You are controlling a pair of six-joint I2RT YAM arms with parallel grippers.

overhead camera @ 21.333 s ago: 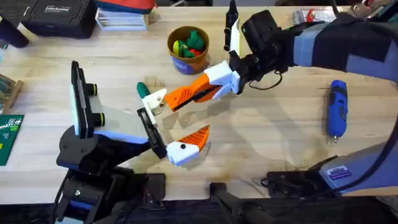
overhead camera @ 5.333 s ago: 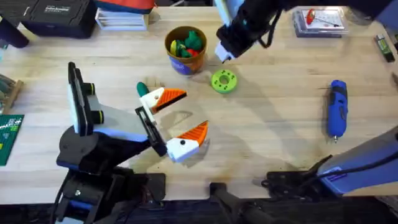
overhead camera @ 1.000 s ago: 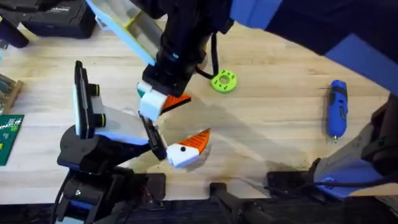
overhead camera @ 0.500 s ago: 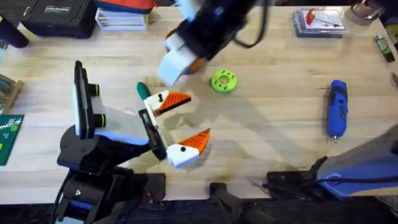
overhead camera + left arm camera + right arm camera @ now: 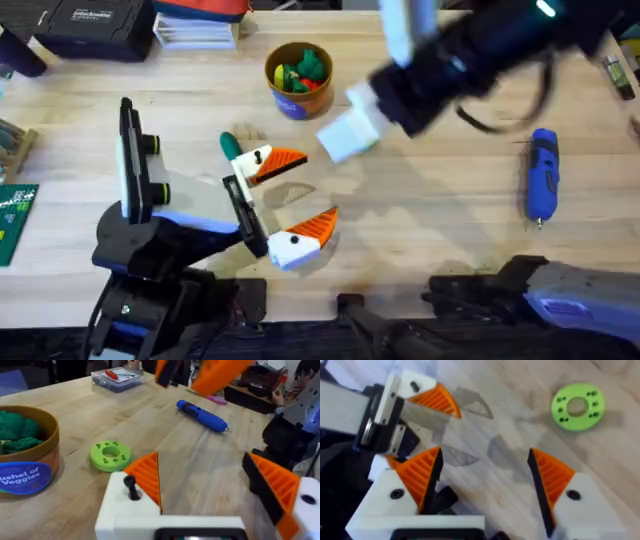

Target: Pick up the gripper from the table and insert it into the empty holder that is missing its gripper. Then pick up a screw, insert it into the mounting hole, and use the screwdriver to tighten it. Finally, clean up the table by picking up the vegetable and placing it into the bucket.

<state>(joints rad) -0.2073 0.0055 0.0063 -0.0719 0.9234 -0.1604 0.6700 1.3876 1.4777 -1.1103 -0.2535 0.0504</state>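
Two robot arms work over a pale wooden worktop (image 5: pixel 420 230). From the lower left base, the left arm reaches a short way toward the middle and lies low over the wood, its white gripper with orange ribbed pads (image 5: pixel 290 205) pointing right, jaws spread wide and holding nothing. The right arm rises high and sweeps across the far side, large and blurred under the overhead camera; its white gripper (image 5: pixel 347 133) hangs above the worktop near the centre, and the wrist view shows its jaws spread apart and empty too.

A blue pen-shaped electric screwdriver (image 5: pixel 542 175) lies flat on the right side, well apart from both grippers. A small orange-brown bucket with a blue band (image 5: pixel 298 78) stands at the far centre, toy vegetables inside. A lime-green round disc with holes (image 5: pixel 110 455) lies on the wood near it. A small dark green toy vegetable (image 5: pixel 230 144) lies just beside the left gripper's far finger.
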